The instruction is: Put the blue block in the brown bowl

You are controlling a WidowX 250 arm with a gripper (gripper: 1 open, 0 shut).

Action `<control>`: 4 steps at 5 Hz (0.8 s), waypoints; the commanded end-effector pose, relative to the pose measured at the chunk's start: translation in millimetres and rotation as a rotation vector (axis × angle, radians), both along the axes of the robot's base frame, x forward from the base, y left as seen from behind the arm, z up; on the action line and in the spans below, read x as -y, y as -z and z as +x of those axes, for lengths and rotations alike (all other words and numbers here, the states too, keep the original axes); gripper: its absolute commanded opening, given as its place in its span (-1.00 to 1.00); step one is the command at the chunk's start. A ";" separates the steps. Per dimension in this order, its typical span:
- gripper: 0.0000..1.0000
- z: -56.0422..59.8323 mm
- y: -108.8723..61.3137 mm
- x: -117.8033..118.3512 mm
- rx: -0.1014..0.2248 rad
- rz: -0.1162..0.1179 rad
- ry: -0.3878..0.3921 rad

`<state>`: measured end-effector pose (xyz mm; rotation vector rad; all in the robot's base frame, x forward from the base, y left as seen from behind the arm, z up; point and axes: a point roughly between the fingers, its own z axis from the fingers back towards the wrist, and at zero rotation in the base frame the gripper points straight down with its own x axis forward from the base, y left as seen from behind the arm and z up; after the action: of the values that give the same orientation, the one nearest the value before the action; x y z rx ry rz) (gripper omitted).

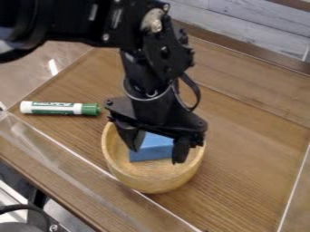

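The desk's (pixel 242 195) near edge is running diagonally across the lower left corner, and bare wood is lying open to my right and toward the far right. Just beyond that edge, the brown bowl (pixel 145 175) is sitting on the desk, its front wall facing the camera. My hand (pixel 155 148) is pointing steeply down into it with its fingers (pixel 187 145) standing wide apart, gripping nothing. The blue block (pixel 155 146) is lying inside the bowl, right between my spread fingers; whether they are touching it I cannot tell. My arm is covering the bowl's back rim and part of the block. To my left, well apart from the bowl, a green-and-white marker (pixel 58 109) is lying flat. Farther back, the desk's rear edge is partly hidden behind my arm.
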<state>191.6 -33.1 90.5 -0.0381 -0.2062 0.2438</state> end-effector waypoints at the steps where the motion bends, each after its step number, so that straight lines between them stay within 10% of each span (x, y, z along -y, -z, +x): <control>1: 1.00 8.1 -13.1 -1.4 0.042 -0.012 -0.011; 4: 1.00 16.6 -58.1 -9.9 0.058 -0.080 -0.039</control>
<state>201.5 -23.8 137.4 -0.1127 -0.2142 0.2917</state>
